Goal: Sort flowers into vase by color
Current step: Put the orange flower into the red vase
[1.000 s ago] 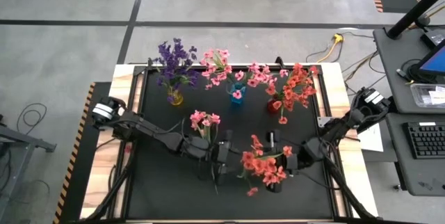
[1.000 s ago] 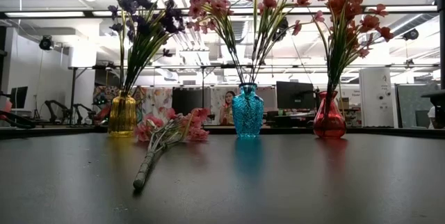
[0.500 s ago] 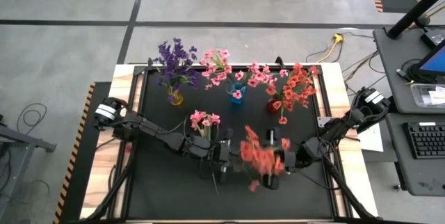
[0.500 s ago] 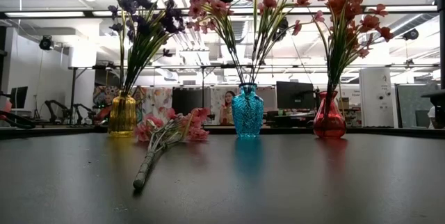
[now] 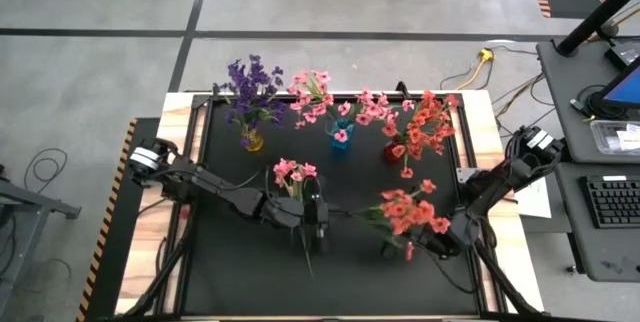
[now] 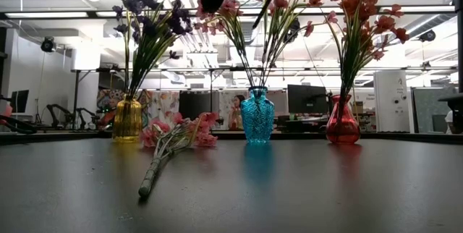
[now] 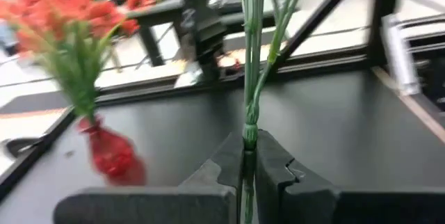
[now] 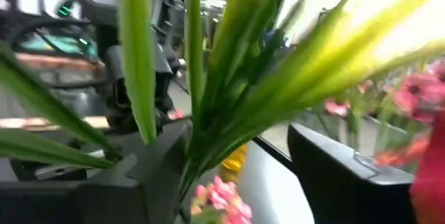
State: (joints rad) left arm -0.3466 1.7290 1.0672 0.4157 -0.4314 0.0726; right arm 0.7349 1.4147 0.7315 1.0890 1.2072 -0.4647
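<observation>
Just in front of the red vase (image 5: 392,151), coral-red sprig (image 5: 410,209) held aloft, stem pinched at its foot by shut left gripper (image 7: 248,156); right gripper (image 5: 437,239) spread, leaves between its fingers. Probably light, whippy, top-heavy; best taken low on the bare stem, never by crushable blossoms.

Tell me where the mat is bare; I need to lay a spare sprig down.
Bare: the mat's near-left corner, below the left arm, and its left edge, left of the pink sprig. Crowded: the far edge with the yellow, blue and red vases, and the middle, where the left hand and right hand meet around the coral sprig.
</observation>
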